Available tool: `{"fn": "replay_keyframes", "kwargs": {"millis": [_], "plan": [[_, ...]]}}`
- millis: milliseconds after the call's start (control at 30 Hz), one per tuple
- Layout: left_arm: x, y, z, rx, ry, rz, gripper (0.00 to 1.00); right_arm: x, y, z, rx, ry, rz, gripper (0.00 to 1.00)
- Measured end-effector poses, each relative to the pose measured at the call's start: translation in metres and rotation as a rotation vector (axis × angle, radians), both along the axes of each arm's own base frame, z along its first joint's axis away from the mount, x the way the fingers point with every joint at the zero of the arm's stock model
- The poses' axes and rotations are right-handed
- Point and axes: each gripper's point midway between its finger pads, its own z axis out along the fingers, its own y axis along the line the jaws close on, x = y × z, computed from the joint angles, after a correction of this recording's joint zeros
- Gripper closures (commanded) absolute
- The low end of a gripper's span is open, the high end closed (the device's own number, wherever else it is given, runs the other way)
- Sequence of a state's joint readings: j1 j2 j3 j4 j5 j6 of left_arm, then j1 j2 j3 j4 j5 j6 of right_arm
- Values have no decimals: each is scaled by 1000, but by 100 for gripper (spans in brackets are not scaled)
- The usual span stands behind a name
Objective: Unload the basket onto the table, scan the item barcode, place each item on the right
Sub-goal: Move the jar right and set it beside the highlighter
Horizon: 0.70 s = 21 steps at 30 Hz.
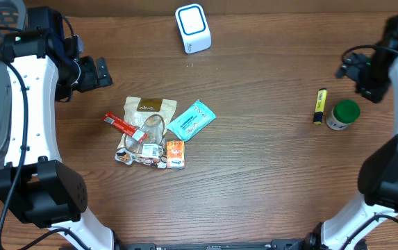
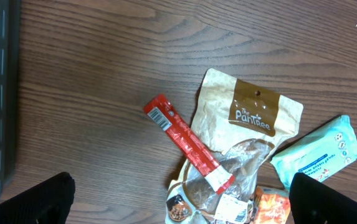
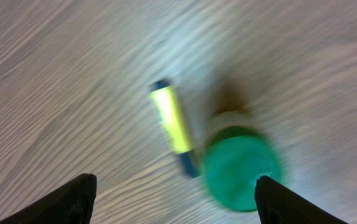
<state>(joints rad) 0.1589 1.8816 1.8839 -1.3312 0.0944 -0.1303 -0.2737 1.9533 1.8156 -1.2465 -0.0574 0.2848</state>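
Our right gripper [image 3: 175,190] frames the bottom corners of its wrist view, fingers spread wide with nothing between them. We judge the step in hand to be reaching for an item, since none is lifted yet. A yellow tube [image 3: 173,124] lies at twelve o'clock from the gap, with a green-lidded jar [image 3: 240,174] just beside it at two o'clock. Next we must settle over one, close, and carry it to the white scanner [image 1: 193,28], at ten o'clock from the jar overhead. Our left gripper [image 2: 179,186] hangs wide above a snack pouch [image 2: 250,134].
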Motion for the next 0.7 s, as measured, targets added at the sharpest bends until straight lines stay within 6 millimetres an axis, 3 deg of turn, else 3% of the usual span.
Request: {"fn": "replay_keyframes", "kwargs": {"millis": [167,333,567,700], "plan": [[0,0,0,0,0,0,0,13,79,1,78,-19,175,16],[0,0,0,0,0,0,0,3,164,-7,136,15,339,16],[0,0,0,0,0,0,0,-35,265,-22,163,82,553,18],[0,0,0,0,0,0,0,-68,312,-37,161,129,670,27]]}}
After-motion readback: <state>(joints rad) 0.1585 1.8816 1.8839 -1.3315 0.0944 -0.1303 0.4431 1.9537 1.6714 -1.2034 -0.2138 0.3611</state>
